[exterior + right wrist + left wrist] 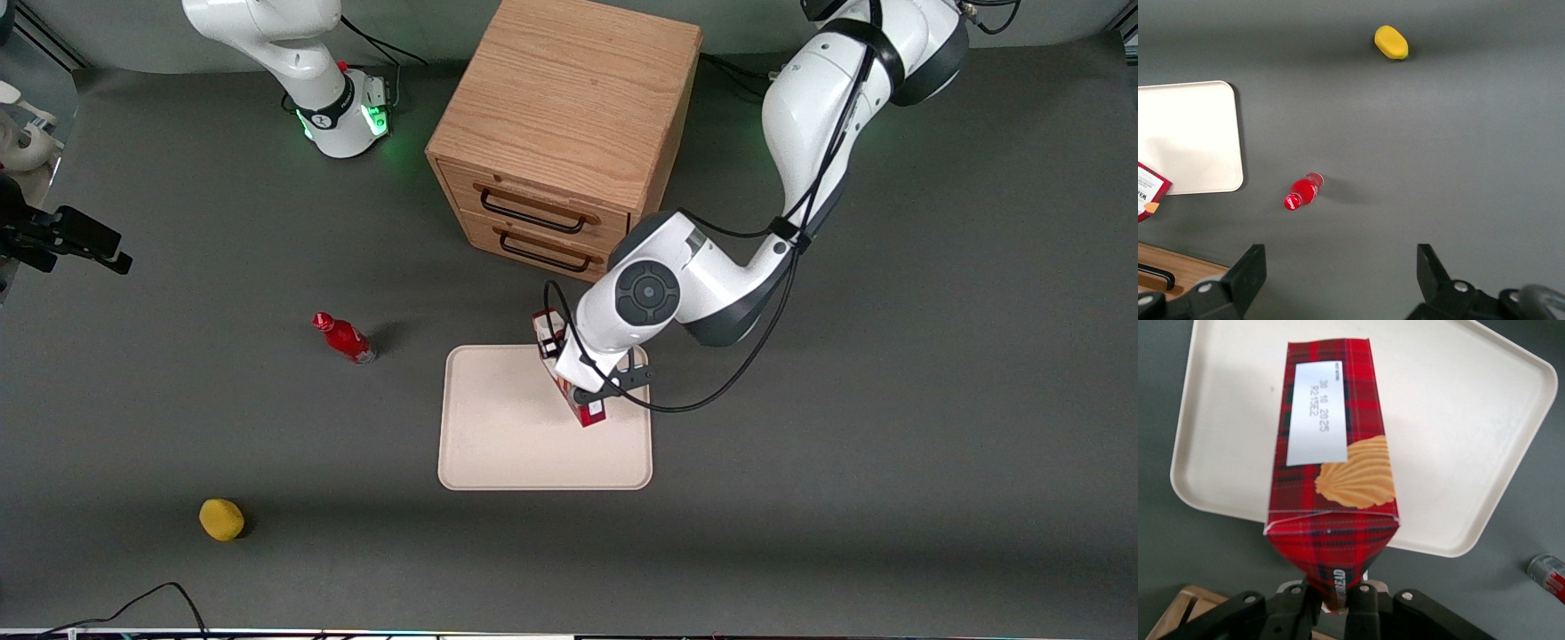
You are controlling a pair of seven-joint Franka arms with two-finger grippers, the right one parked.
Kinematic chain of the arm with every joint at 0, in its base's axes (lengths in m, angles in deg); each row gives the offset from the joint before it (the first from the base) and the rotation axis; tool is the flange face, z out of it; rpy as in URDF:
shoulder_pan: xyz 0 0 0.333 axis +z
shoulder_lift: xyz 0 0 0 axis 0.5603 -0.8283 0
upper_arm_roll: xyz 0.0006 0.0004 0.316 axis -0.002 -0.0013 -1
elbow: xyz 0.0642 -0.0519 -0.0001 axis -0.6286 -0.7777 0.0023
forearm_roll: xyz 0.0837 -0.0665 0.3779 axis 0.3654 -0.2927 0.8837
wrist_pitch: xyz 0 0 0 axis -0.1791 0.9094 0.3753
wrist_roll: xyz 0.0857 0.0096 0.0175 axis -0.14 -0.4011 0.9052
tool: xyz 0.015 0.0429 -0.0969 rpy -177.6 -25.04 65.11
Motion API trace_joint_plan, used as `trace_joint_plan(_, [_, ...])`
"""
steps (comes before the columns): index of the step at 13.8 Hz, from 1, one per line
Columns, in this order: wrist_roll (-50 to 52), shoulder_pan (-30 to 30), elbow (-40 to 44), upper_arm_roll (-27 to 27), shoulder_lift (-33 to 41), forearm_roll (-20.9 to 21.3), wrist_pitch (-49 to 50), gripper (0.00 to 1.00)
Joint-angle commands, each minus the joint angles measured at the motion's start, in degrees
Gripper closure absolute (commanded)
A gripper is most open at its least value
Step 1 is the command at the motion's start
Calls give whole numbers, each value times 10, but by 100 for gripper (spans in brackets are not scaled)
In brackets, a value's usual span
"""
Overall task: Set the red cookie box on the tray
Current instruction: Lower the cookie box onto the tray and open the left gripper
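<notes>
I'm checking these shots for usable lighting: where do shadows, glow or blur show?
Front view: soft shadow beside the small red bottle, green glow at the parked arm's base. Left wrist view: the gripper, shut on the red cookie box, looks blurred up close; the tray is evenly lit. Right wrist view: the yellow object casts faint shadow.

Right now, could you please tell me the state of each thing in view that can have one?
gripper: shut on the red cookie box, above the tray
red cookie box: held, closed
tray: bare, flat on table
drawers: both shut
red bottle: capped
</notes>
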Motion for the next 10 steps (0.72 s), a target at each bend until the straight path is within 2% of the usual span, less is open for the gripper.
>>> trace_joint_plan(1, [-10, 1, -5, -16, -5, -2, -16, 81])
trace_joint_plan(10, [-28, 1, -7, -33, -40, 11, -67, 77])
